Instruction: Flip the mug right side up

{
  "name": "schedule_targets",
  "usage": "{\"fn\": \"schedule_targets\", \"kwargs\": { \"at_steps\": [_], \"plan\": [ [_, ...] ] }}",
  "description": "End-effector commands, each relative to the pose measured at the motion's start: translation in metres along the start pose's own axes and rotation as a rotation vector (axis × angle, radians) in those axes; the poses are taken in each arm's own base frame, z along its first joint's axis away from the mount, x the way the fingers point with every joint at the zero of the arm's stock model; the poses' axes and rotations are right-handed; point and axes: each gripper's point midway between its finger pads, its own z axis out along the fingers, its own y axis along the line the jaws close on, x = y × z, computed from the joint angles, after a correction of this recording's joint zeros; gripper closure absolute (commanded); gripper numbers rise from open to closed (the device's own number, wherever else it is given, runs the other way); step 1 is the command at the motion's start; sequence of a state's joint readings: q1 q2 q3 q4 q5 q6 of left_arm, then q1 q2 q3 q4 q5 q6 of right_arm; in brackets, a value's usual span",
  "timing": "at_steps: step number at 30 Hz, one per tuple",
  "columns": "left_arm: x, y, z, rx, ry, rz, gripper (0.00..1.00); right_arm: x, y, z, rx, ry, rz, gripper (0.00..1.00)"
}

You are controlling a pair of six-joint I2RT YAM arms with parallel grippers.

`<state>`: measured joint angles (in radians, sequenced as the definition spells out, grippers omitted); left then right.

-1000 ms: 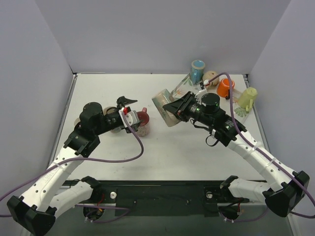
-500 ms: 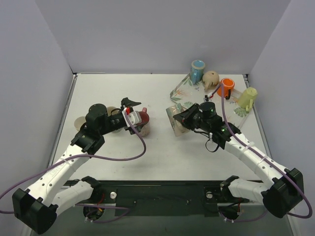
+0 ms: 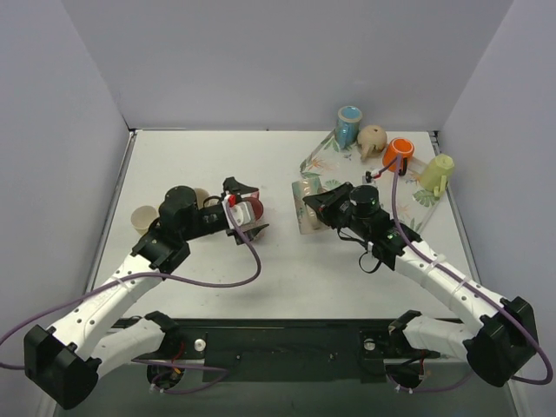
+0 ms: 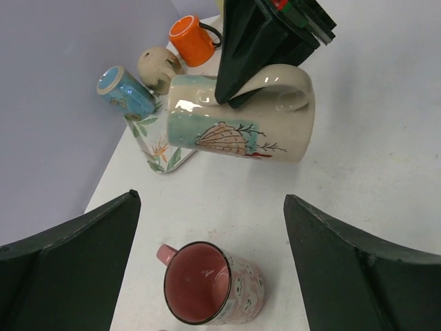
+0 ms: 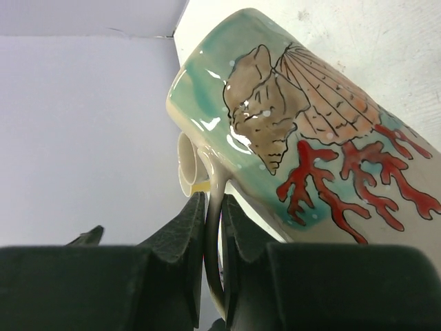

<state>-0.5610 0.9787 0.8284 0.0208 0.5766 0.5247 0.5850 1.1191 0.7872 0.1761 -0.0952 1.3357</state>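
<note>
A cream mug with a teal band, shells and red coral hangs on its side low over the table's middle. My right gripper is shut on its handle, and both pads press the loop. In the left wrist view the shell mug lies level with its handle on top, under the black right fingers. A pink mug stands upright, mouth up, on the table. My left gripper hovers over it wide open and touches nothing. From above, the pink mug shows between the left gripper's fingers.
A floral tray lies at the back right. Around it stand a blue mug, a round beige mug, an orange mug and a pale yellow mug. A beige cup sits by the left arm.
My right arm has brought the shell mug down and towards the front, still on its side. My left gripper's jaws have spread a little wider over the pink mug.
</note>
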Motion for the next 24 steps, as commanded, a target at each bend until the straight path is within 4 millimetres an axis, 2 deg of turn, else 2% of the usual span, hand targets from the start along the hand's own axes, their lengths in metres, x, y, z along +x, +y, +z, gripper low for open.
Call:
{"fn": "schedule_targets", "kwargs": {
  "at_steps": [1,4,7,8,9,10,16,19,21,22,23,24],
  "plan": [
    [-0.016,-0.003,0.010,-0.013,-0.056,0.022,0.04,-0.045,0.125,-0.047,-0.383,-0.212,0.121,1.00],
    [-0.011,-0.010,0.016,-0.030,-0.052,0.047,0.04,-0.053,0.138,-0.055,-0.425,-0.273,0.168,1.00],
    [-0.011,-0.013,0.023,-0.041,-0.074,0.068,0.04,-0.050,0.151,-0.060,-0.470,-0.286,0.210,1.00],
    [-0.004,-0.020,0.027,-0.035,-0.062,0.073,0.04,-0.049,0.151,-0.056,-0.465,-0.287,0.220,1.00],
    [-0.009,-0.019,0.029,-0.054,-0.084,0.100,0.03,-0.046,0.157,-0.057,-0.479,-0.277,0.231,1.00],
    [-0.002,-0.021,0.033,-0.074,-0.065,0.107,0.04,-0.045,0.159,-0.054,-0.479,-0.280,0.234,1.00],
    [-0.012,0.005,0.032,-0.315,-0.176,0.191,0.04,-0.028,0.177,-0.053,-0.536,-0.268,0.280,1.00],
    [-0.015,0.012,0.028,-0.394,-0.211,0.215,0.03,-0.019,0.184,-0.055,-0.548,-0.263,0.274,1.00],
    [-0.009,0.013,0.028,-0.431,-0.211,0.241,0.03,-0.012,0.186,-0.053,-0.549,-0.250,0.271,1.00],
    [-0.014,0.018,0.025,-0.468,-0.233,0.266,0.03,-0.010,0.189,-0.054,-0.558,-0.246,0.274,1.00],
    [-0.006,0.018,0.027,-0.484,-0.211,0.274,0.03,-0.008,0.189,-0.053,-0.557,-0.240,0.277,1.00],
    [-0.014,0.022,0.023,-0.519,-0.240,0.308,0.03,-0.005,0.191,-0.053,-0.564,-0.233,0.280,1.00]
  ]
}}
